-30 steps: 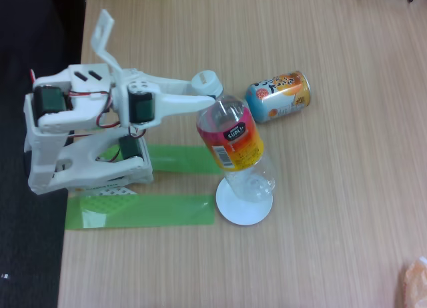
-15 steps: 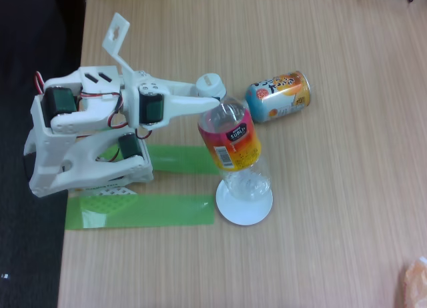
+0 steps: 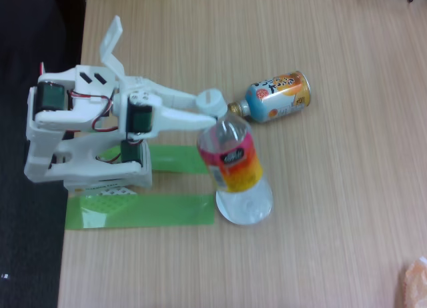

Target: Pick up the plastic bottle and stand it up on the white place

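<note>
Now the bottle (image 3: 235,165) stood at centre frame, its base on the plate (image 3: 230,215), fingers (image 3: 217,108) pinching its neck. Placing looked nearly done; next, I'd say, they should spread gently without tipping it toward the can (image 3: 280,97).

Fixed view: high above table (image 3: 347,188), looking down.

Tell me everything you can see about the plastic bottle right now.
The plastic bottle is clear and ribbed, with a pink, yellow and orange label around its middle. It stands nearly upright, leaning slightly, its see-through base on the white plate. The arm's white tool meets it at the neck, the white cap showing above it. A blue-and-orange can lies just behind, apparently apart.
</note>
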